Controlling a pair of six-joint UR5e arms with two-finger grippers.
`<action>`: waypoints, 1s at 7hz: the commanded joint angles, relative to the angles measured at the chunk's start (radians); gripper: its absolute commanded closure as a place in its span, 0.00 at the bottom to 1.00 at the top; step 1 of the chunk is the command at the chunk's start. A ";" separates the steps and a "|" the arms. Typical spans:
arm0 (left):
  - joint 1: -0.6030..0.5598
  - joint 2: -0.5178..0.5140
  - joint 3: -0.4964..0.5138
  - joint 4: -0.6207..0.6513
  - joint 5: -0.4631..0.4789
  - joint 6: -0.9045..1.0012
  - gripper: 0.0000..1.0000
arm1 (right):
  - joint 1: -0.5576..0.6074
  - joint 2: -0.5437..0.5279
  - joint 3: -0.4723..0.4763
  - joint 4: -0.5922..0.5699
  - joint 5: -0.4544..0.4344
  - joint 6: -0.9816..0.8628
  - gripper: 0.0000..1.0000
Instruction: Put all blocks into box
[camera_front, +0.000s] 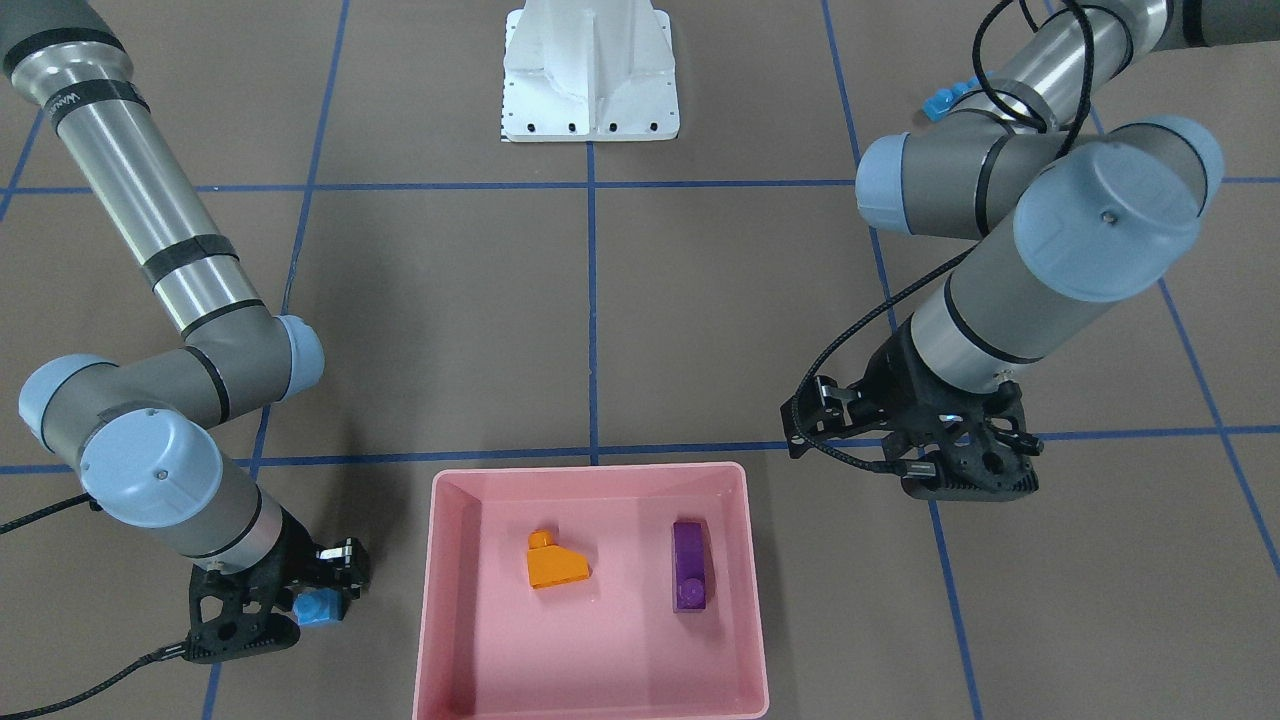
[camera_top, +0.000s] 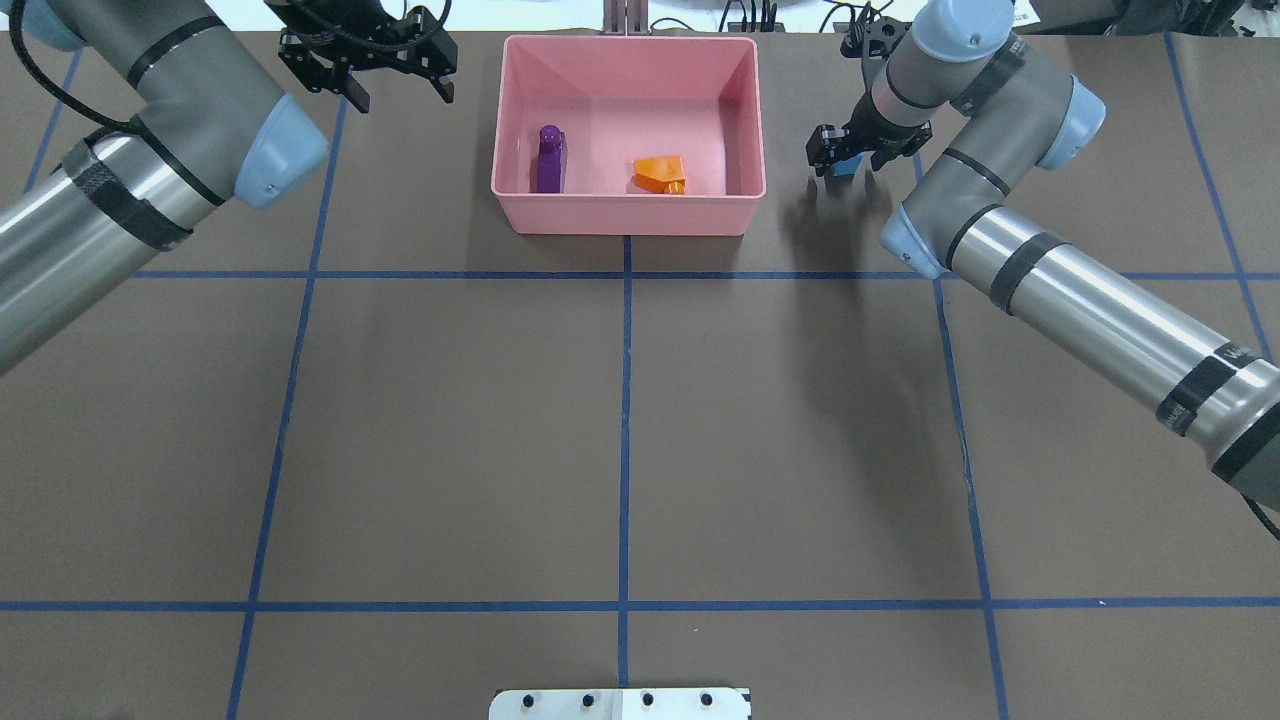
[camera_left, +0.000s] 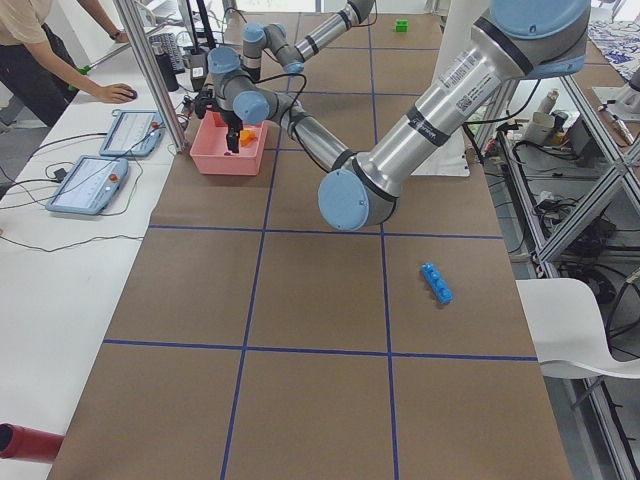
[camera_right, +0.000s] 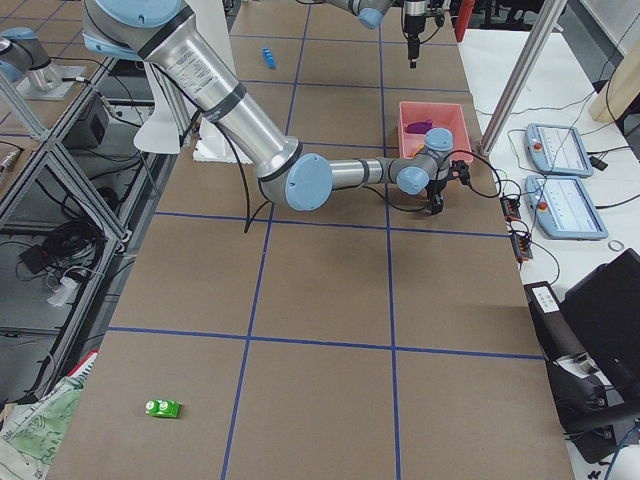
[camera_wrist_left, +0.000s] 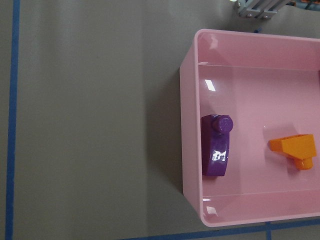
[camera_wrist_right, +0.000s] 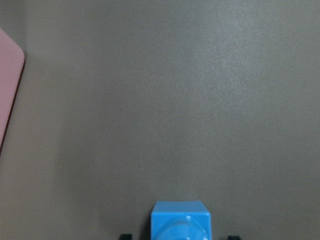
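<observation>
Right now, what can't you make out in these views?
- Small blue brick: right wrist view, bottom edge cuts it off.
- Long blue brick: front-facing view, mostly hidden behind the left arm.
- Green brick: exterior right view, too small to count studs.

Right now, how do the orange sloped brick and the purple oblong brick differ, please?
The orange sloped plastic brick is a wedge; the purple oblong plastic brick, a longer bar. Purple lies nearer the pink plastic tray's side wall, orange near its middle. Both are inside it.
</observation>
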 joint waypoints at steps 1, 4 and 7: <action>0.003 0.002 0.000 0.000 0.001 -0.003 0.00 | 0.052 -0.001 0.018 -0.002 0.022 0.006 1.00; 0.002 0.104 -0.065 -0.004 0.000 0.015 0.00 | 0.095 0.095 0.076 -0.043 0.043 0.252 1.00; 0.003 0.492 -0.416 -0.006 0.001 0.161 0.00 | 0.036 0.289 0.095 -0.255 0.025 0.378 1.00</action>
